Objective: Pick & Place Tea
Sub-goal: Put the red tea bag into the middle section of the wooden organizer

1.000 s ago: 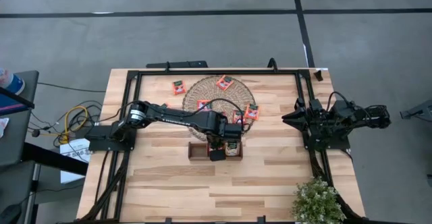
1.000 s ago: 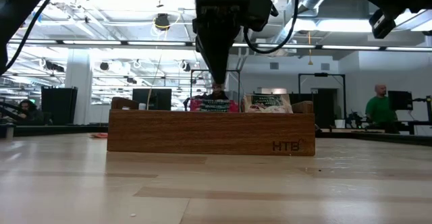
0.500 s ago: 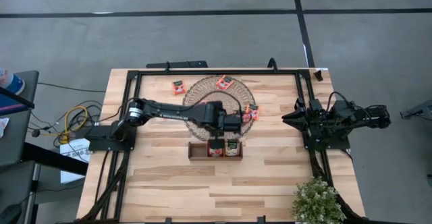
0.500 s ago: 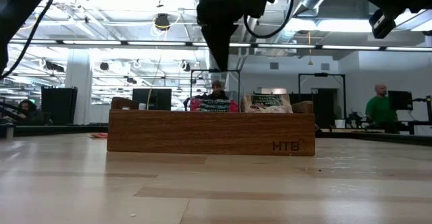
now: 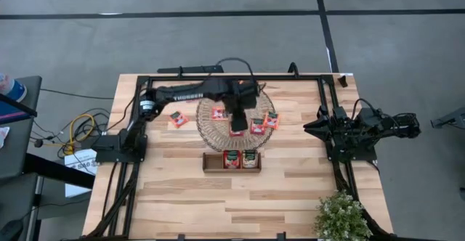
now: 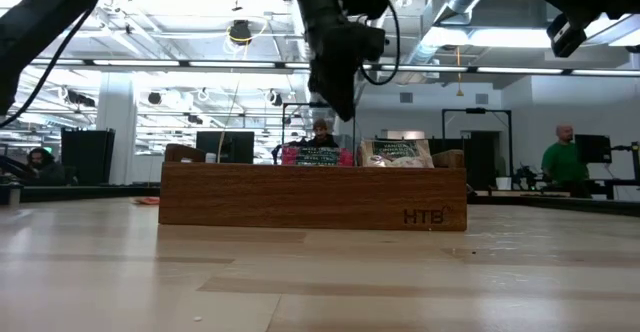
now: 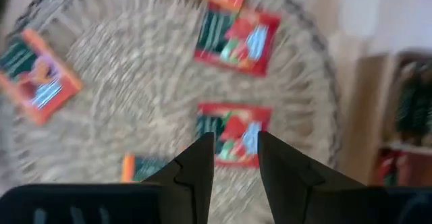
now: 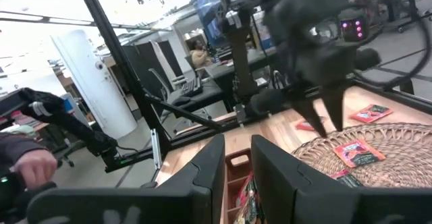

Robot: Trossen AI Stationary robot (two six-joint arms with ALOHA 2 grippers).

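Nearest the camera side of the tabletop (image 5: 182, 197), the wooden tray (image 5: 232, 160) held 2 sachets in its middle and right compartments, and the left compartment looked bare. Just beyond it lay the round woven mat (image 5: 211, 128), where the left end effector (image 5: 237, 127) hung with its fingers (image 7: 196, 166) parted to a narrow gap and nothing between them. In the left wrist view a red sachet (image 7: 233, 133) lay flat on the mat straight ahead of that gap, almost directly under the fingertips, its printed band running across the line of the fingers. Other tea (image 5: 263, 123) sat on the mat toward the right arm, and 2 sachets (image 5: 178, 119) lay off the mat on the left. The right end effector (image 5: 311, 128) waited folded at the tabletop's right edge, narrowly open and empty, well apart from the mat. The left arm was clearly the nearer.
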